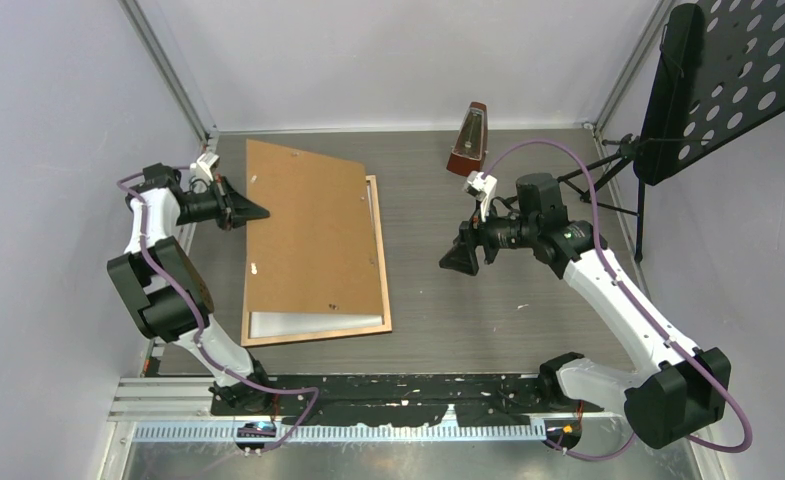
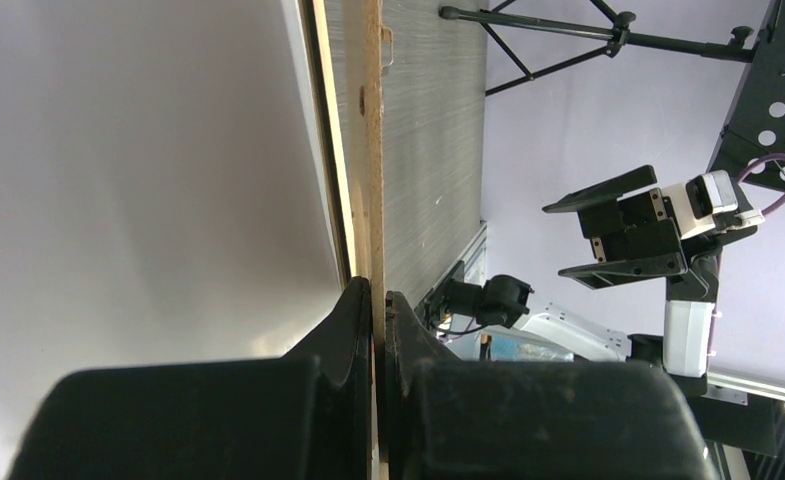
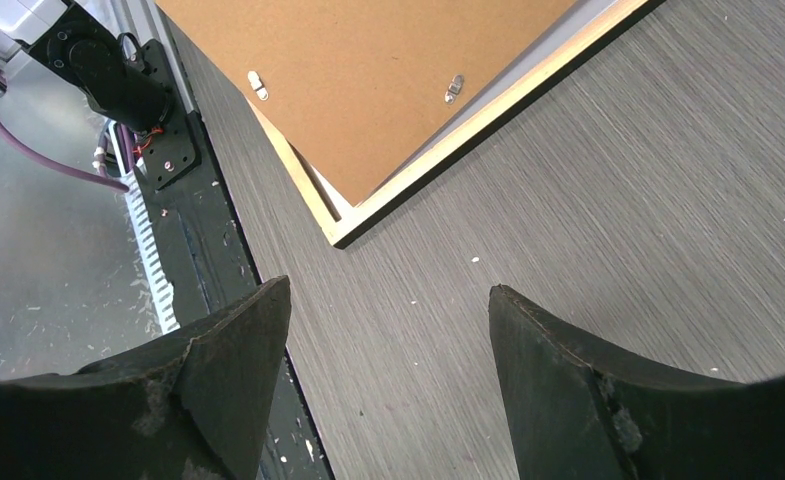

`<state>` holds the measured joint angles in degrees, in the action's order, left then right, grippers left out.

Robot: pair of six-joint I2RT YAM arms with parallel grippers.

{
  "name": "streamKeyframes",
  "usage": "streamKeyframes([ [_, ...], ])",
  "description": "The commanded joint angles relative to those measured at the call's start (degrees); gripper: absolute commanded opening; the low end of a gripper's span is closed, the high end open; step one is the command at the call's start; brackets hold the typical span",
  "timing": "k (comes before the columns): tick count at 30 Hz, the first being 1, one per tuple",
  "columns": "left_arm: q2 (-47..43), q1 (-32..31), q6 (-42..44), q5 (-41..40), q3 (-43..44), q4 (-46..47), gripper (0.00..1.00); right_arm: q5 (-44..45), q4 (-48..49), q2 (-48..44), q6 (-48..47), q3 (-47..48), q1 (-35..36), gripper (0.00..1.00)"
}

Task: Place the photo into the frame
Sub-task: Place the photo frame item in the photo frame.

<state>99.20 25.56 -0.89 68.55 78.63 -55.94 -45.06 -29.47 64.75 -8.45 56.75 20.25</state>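
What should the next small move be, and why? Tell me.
Probably the left tool, shut on the left edge of the backing board, should swing it square with the frame: the board lies skewed across it, leaving the photo, white side up, uncovered at the near end.

Left fingers (image 2: pixel 343 345) clamped together; right fingers (image 3: pixel 236 345) spread wide.

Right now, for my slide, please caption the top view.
The left gripper pinches the edge of the brown backing board, askew over the frame; the right gripper hangs open over the table.
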Motion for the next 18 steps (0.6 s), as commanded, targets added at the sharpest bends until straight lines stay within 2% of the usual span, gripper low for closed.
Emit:
streamKeyframes([
  [1, 0.31, -0.24, 0.62, 4.43, 3.24, -2.47, 0.00, -0.53, 2.45, -1.46, 0.62, 0.33, -0.33, 0.79],
  [9, 1.45, -0.51, 4.39, 4.44, 4.68, -5.83, 0.00, -0.51, 2.47, -1.52, 0.71, 0.20, -0.57, 0.79],
  [18, 1.59, -1.10, 4.93, 4.59, 3.70, -5.99, 0.00, -0.66, 2.67, -1.71, 0.97, 0.00, -0.91, 0.79],
])
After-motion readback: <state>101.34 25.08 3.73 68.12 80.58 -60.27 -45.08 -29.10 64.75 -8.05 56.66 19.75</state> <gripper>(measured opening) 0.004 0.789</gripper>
